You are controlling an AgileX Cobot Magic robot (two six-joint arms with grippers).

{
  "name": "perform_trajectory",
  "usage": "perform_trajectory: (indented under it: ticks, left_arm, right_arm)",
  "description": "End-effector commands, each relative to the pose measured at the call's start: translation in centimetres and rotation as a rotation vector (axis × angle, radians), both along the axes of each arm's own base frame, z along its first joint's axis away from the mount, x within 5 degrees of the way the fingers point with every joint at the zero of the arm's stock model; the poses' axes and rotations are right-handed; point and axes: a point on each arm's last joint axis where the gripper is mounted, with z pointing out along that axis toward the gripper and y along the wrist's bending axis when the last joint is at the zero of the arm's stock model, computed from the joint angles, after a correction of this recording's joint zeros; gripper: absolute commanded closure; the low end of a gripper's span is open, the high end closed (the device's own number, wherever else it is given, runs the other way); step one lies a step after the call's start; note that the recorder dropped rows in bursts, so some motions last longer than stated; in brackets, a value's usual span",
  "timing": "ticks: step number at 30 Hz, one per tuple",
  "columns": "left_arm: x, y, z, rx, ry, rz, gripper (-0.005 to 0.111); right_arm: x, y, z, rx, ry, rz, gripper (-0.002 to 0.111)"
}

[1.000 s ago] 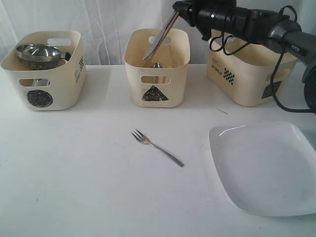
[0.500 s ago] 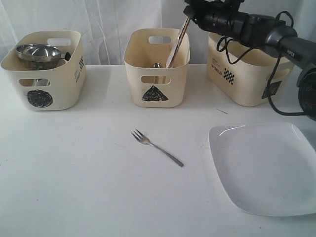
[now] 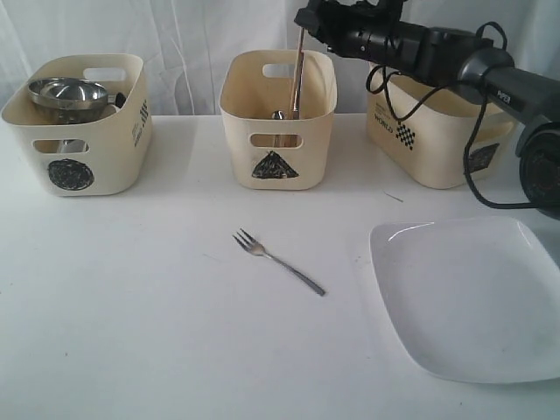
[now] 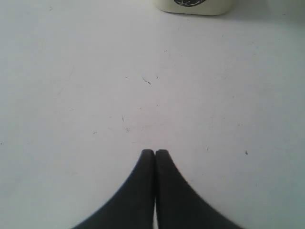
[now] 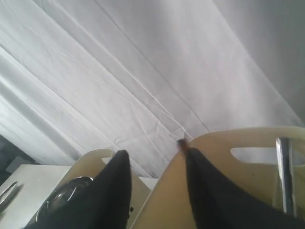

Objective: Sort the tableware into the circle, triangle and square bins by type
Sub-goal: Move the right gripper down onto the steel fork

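Right tool (image 5: 152,150) hangs open above the triangle bin (image 3: 276,166), gripping nothing. The knife (image 3: 297,74) stands upright in that bin, its top just under the tool. Left tool (image 4: 155,155) is closed and empty over the table (image 3: 131,306). The fork (image 3: 278,261) lies mid-table, with the plate (image 3: 472,297) to its right. A steel bowl (image 3: 68,90) sits in the circle bin (image 3: 74,171).

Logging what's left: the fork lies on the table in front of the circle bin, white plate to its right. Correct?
No: the fork lies in front of the triangle bin, as the exterior view shows. The white plate is to its right.
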Motion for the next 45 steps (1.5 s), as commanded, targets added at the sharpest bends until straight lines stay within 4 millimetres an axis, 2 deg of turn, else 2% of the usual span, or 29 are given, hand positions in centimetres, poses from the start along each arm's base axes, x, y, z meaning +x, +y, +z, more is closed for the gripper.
perform_trajectory:
  ticks: [1,6,10,12,15,19,20,22,23,24,26,31,34,36,39,43,45]
  left_arm:
    - [-0.2,-0.1,-0.4,-0.014,0.036,-0.009,0.107]
    - [-0.2,-0.1,-0.4,-0.014,0.036,-0.009,0.107]
    - [-0.2,-0.1,-0.4,-0.014,0.036,-0.009,0.107]
    - [-0.2,-0.1,-0.4,-0.014,0.036,-0.009,0.107]
    - [-0.2,-0.1,-0.4,-0.014,0.036,-0.009,0.107]
    - [-0.2,-0.1,-0.4,-0.014,0.036,-0.009,0.107]
    - [-0.2,-0.1,-0.4,-0.014,0.036,-0.009,0.107]
    - [-0.2,-0.1,-0.4,-0.014,0.036,-0.009,0.107]
    - [-0.2,-0.1,-0.4,-0.014,0.036,-0.009,0.107]
    - [-0.2,-0.1,-0.4,-0.014,0.036,-0.009,0.107]
    - [-0.2,-0.1,-0.4,-0.014,0.036,-0.009,0.107]
    - [-0.2,-0.1,-0.4,-0.014,0.036,-0.009,0.107]
    - [-0.2,-0.1,-0.4,-0.014,0.036,-0.009,0.107]
    - [-0.2,-0.1,-0.4,-0.014,0.036,-0.009,0.107]
    - [-0.2,-0.1,-0.4,-0.014,0.036,-0.009,0.107]
    - [-0.2,-0.1,-0.4,-0.014,0.036,-0.009,0.107]
    - [-0.2,-0.1,-0.4,-0.014,0.036,-0.009,0.107]
  right_arm:
    - [-0.2,-0.2,0.7,-0.004,-0.026,0.023,0.071]
    - [-0.8,-1.1,2.0,0.102,0.01,0.092,0.075]
    - [-2.1,-1.3,4.4,0.093,-0.04,0.19,0.093]
    - [-3.0,-1.0,5.4,-0.046,-0.044,0.248,0.108]
    - [-4.7,-0.3,6.1,-0.325,0.055,0.308,0.108]
    - [-7.6,0.1,5.6,-0.918,0.34,0.319,0.108]
    - [-7.9,-0.3,5.6,-0.998,0.397,0.266,0.108]
    - [-8.5,-0.9,6.3,-0.944,0.577,0.051,0.108]
    - [-8.9,-0.8,6.5,-0.953,0.626,0.014,0.108]
    - [-9.6,-0.3,6.8,-1.003,0.665,0.011,0.108]
    - [-10.1,1.1,7.5,-1.045,0.634,0.018,0.108]
    - [-13.1,7.7,8.8,-1.101,0.547,0.147,0.108]
    - [-14.9,11.8,7.5,-1.143,0.537,0.252,0.108]
    - [-15.8,13.9,5.6,-1.184,0.554,0.327,0.108]
    - [-16.6,15.5,2.6,-1.232,0.604,0.404,0.108]
    - [-16.4,16.6,-0.7,-1.25,0.624,0.469,0.108]
    - [-16.4,17.3,-2.0,-1.239,0.617,0.551,0.102]
